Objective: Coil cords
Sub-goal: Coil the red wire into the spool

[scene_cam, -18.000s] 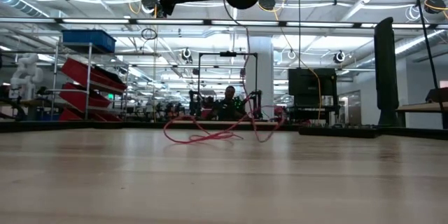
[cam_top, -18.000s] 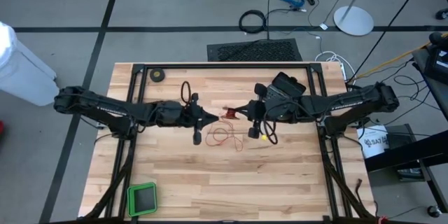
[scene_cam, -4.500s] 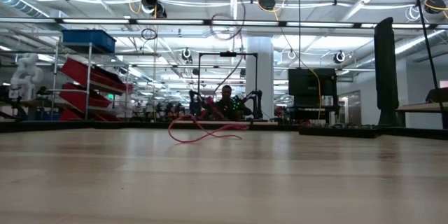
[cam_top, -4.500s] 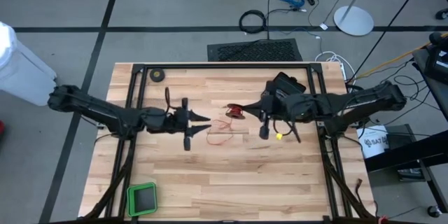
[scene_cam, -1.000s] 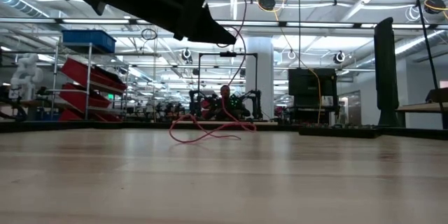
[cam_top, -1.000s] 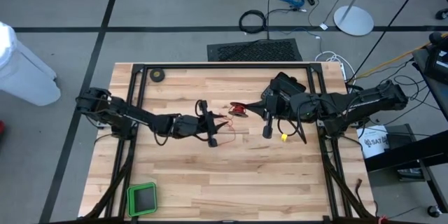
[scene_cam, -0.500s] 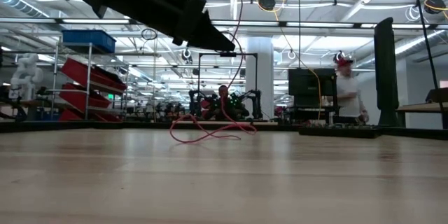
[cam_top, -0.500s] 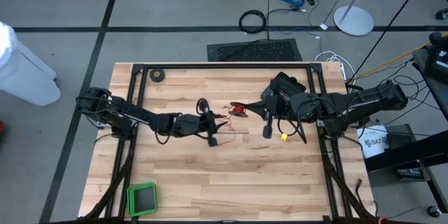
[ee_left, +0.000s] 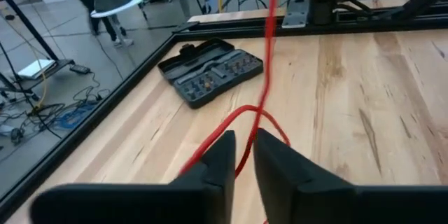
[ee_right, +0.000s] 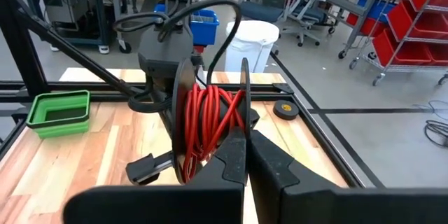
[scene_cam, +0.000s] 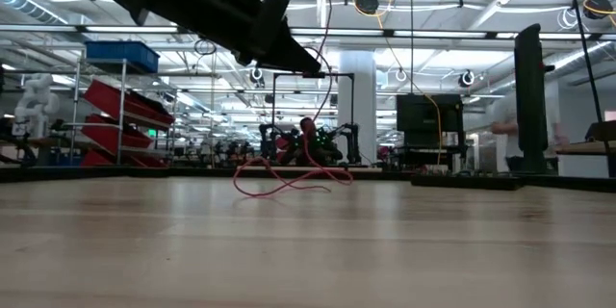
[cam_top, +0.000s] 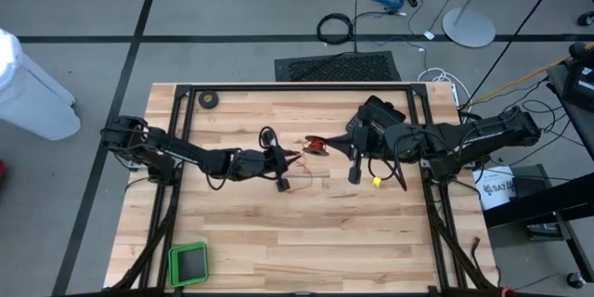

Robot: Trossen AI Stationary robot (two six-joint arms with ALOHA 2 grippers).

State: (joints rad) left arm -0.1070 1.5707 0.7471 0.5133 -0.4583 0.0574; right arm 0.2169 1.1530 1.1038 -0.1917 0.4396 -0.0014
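Two grippers sit close together over the middle of the table (cam_top: 232,232), and one thin red wire (ee_left: 266,49) runs between them. The right gripper (ee_right: 246,155) is squeezed shut on the rim of the small black reel (ee_right: 210,122). The reel stands on its edge just past the right gripper's fingertips, with many turns of red wire already wound on it.

The left gripper (ee_left: 240,148) is nearly shut, with only a thin gap between its fingers. The wire passes right through that gap, so it looks lightly pinched, but I cannot tell if it is held tight. From the left gripper, the wire goes up and away in a long straight line toward the reel. So the reel is held well above the left gripper.

Some loose red wire (scene_cam: 289,178) lies in loops on the table, below and just ahead of the left gripper. The left gripper is the nearer one to that loose part.

I think the next wind depends on keeping that straight piece tight.
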